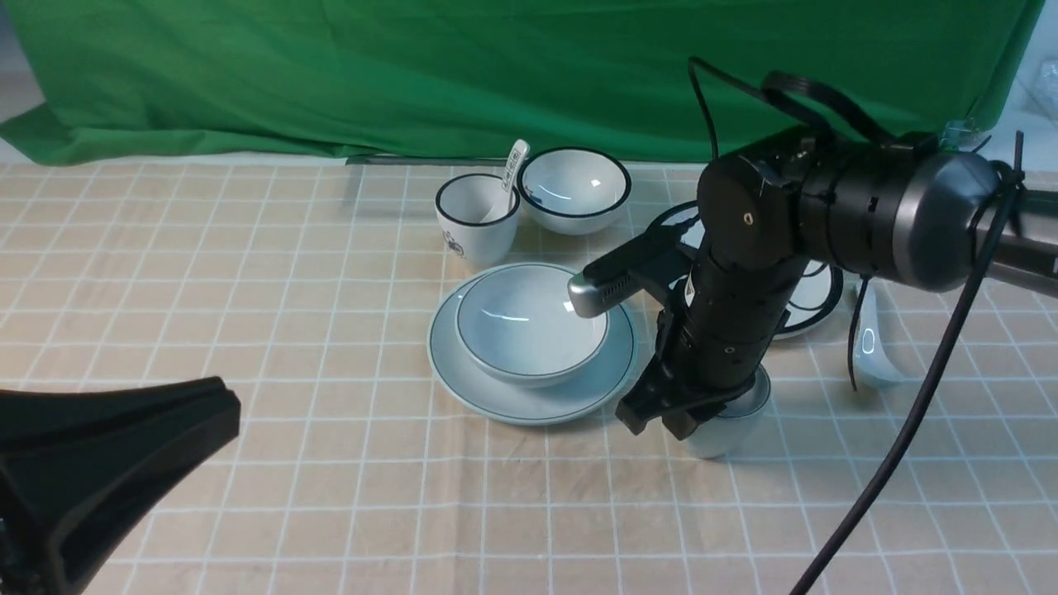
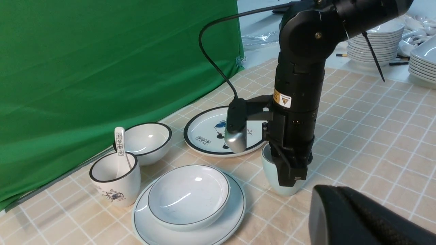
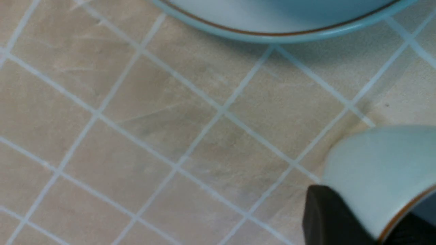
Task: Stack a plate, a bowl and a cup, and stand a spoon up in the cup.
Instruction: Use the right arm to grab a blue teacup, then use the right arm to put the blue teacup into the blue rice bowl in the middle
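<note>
- Plate [image 1: 529, 405]: round, pale blue-grey glaze, thin dark rim line. It lies flat on the tan grid-printed cloth [image 1: 331, 330] as the base of the stack; placing judged done.
- Bowl [image 1: 529, 322]: same glaze and rim line, wide and shallow, glossy inside. It sits upright in the middle of the plate; step judged done.
- Cup [image 1: 731, 434]: handleless, tapering to a narrow foot, brownish rim line. It stands on the cloth just beside the plate's right edge, not yet on the bowl.
- Right gripper [image 1: 665, 417]: set down over the cup from above, one dark finger against the outer wall and the other seemingly inside the rim (the right wrist view shows little of it). Whether it is pinching cannot be told.
- Spoon [image 1: 874, 351]: glossy pale ceramic with a short curved handle, lying on the cloth well to the cup's right.
- Left gripper [image 1: 124, 454]: a dark shape at the near left; it is closed.
- Outstanding, by judgement: cup onto bowl, then spoon stood in cup. The slick glaze may let the ware slip in a grip.
</note>
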{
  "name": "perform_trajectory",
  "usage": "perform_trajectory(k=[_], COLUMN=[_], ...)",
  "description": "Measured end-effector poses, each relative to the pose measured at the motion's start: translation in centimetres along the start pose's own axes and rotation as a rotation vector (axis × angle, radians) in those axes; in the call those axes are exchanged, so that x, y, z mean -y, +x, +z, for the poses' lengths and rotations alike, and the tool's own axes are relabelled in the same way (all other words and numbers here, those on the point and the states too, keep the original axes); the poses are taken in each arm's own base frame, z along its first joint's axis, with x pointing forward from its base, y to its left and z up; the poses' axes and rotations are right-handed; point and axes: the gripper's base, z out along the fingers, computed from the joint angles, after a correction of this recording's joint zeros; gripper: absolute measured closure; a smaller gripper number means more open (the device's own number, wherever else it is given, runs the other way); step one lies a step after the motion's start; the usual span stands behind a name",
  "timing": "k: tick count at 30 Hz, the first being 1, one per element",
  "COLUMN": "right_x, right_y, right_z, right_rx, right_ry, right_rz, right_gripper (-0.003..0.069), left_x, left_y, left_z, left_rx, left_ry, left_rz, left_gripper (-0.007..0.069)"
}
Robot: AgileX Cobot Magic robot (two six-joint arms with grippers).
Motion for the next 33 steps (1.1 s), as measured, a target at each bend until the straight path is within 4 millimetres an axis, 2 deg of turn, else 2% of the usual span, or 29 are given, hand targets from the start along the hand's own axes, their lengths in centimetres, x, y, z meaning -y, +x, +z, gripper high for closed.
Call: perform_trajectory(k=[1, 2, 7, 10, 14, 18, 25, 28, 33], right_x=[0.0, -0.6, -3.3, -4.4, -4.8, -5.1, -5.3, -5.3, -5.3], right_y=[0.0, -0.5, -3.3, -4.7, -7.9, -9.3, -9.7, -9.9, -10.0], right_z=[-0.1, -2.0, -7.7, -8.4, -5.2, -2.1, -0.2, 0.6, 1.1], right_rx=[-0.001, 0.04, 0.253, 0.303, 0.28, 0.221, 0.192, 0.19, 0.189], right_ry=[0.0, 0.001, 0.001, -0.012, -0.015, -0.042, -0.055, -0.054, -0.054], right_rz=[0.0, -0.016, -0.088, -0.114, -0.133, -0.129, -0.125, -0.125, -0.123], right_gripper=[0.0568, 0.0568, 0.0568, 0.0568, 0.0568, 0.0568, 0.0567, 0.0541, 0.0408], left_x=[0.0, 0.0, 0.1, 0.1, 0.1, 0.1, 0.1, 0.1, 0.1], left_y=[0.0, 0.1, 0.2, 0.2, 0.3, 0.3, 0.3, 0.3, 0.3], left_z=[0.0, 0.0, 0.0, 0.0, 0.0, 0.0, 0.0, 0.0, 0.0], left_rx=[-0.001, -0.012, -0.027, -0.027, -0.028, -0.029, -0.029, -0.029, -0.029], left_ry=[0.0, 0.004, 0.009, 0.009, 0.009, 0.01, 0.01, 0.01, 0.01], left_rz=[0.0, 0.0, -0.001, -0.001, -0.004, -0.004, -0.004, -0.004, -0.004], left_gripper=[0.0624, 0.0624, 0.0624, 0.0624, 0.0624, 0.0624, 0.0624, 0.0624, 0.0624])
